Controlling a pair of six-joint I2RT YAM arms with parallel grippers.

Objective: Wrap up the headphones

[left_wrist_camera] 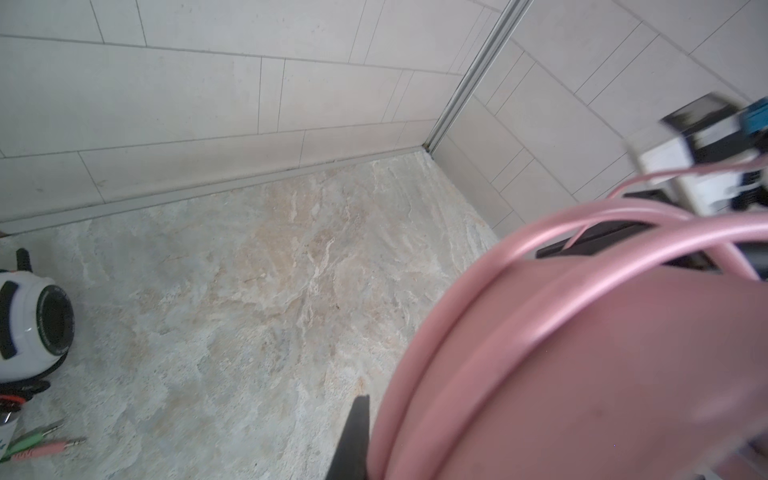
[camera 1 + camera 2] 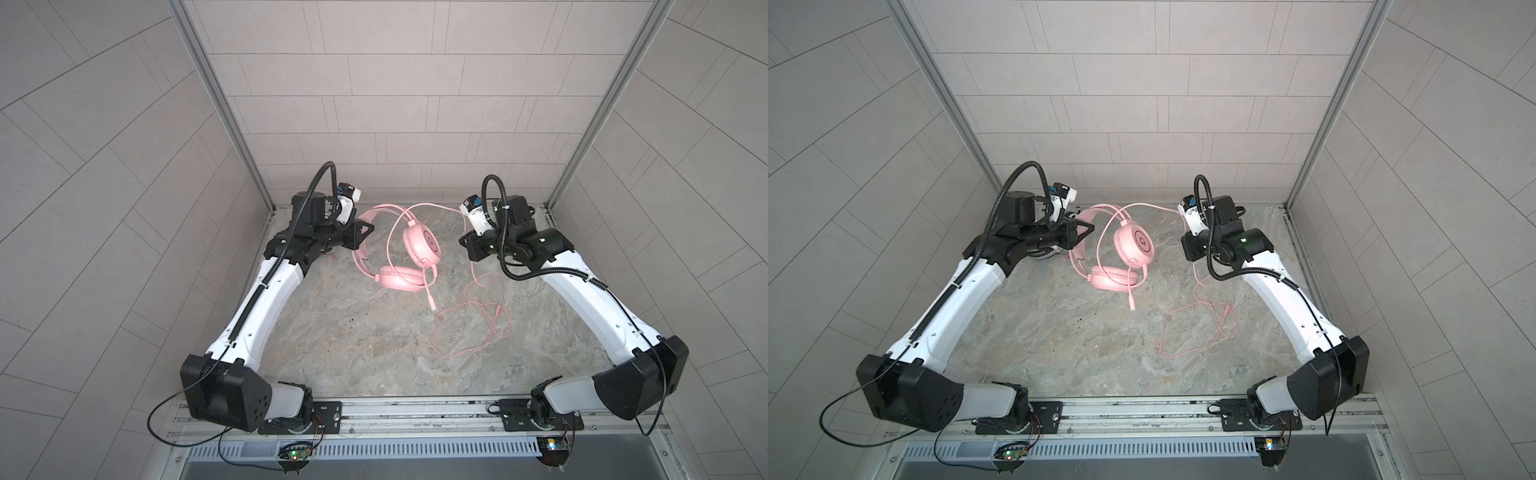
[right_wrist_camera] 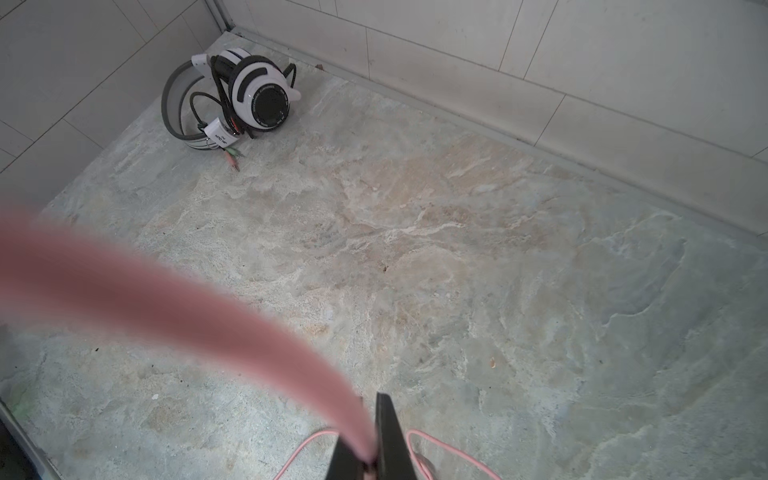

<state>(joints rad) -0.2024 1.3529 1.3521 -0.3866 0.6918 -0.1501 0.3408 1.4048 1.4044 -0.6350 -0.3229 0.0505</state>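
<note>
Your left claw (image 2: pixel 360 233) is closed on the headband (image 1: pixel 582 353) of the pink headset (image 2: pixel 422 245), which is held up above the stone-patterned bench (image 2: pixel 353 357). One ear cup (image 2: pixel 401 279) of the pink headset hangs above the bench. The other is tilted up just behind it. The mic boom (image 2: pixel 428 291) sticks out from the pink headset toward the front.

Your right claw (image 3: pixel 368 455) is to the right of the pink headset and apart from it, pinched shut on the pink cable (image 3: pixel 187 307). A stretch of that cable arcs from behind the pink headset across to the right claw. It then drops to the bench and lies in loose loops to the front right of the pink headset.

The white-and-black headset (image 3: pixel 257 95) sits to the left of the pink headset, past the left claw, in the back corner of the bench. Both top views mostly hide it under the left arm (image 2: pixel 266 299). Its dark cable is bunched against it, and green and pink plugs (image 1: pixel 41 444) lie beside it on the bench.
</note>
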